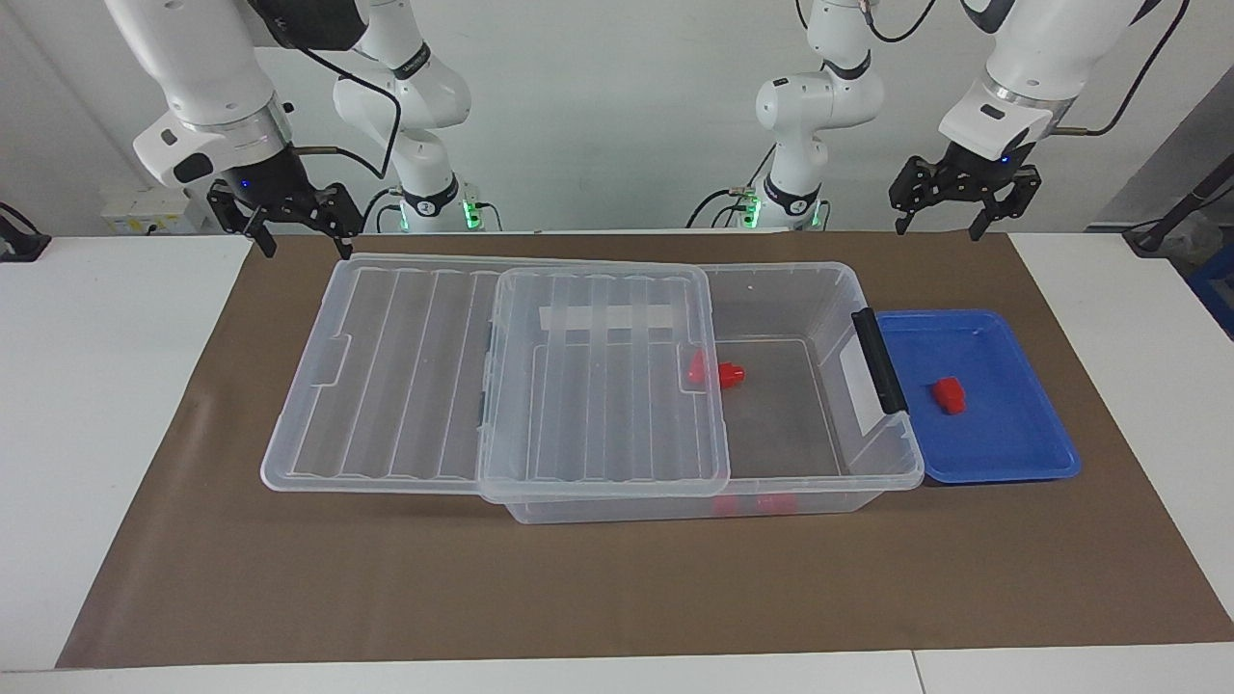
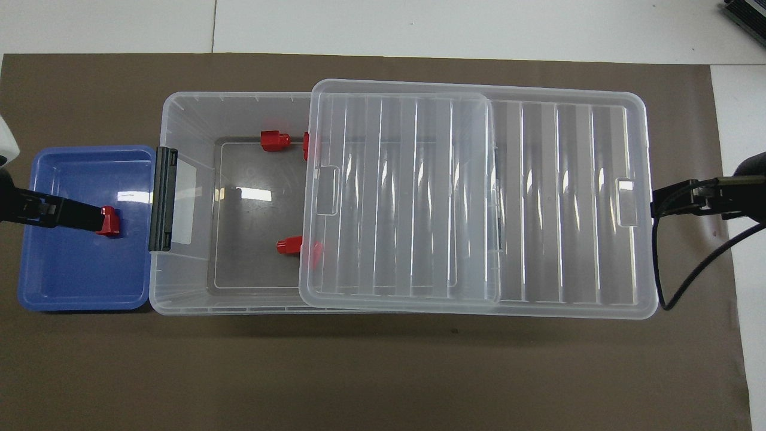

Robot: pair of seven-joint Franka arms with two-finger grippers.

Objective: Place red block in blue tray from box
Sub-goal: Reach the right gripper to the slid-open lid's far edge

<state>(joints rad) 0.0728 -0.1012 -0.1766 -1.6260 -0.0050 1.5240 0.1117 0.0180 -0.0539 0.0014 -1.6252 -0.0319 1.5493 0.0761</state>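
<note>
Red block point(image 1: 949, 394) in glossy blue tray point(image 1: 1003, 453).

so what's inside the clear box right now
In the box, red pieces show: two farther from the robots, at least one nearer. The slid-back lid veils the rest.

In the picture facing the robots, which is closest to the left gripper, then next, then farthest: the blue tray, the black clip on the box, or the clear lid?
From the left gripper, raised at its own end of the table:
1. The blue tray, at that same end.
2. The black clip, on the box end beside the tray.
3. The clear lid, slid toward the right arm's end.
</note>
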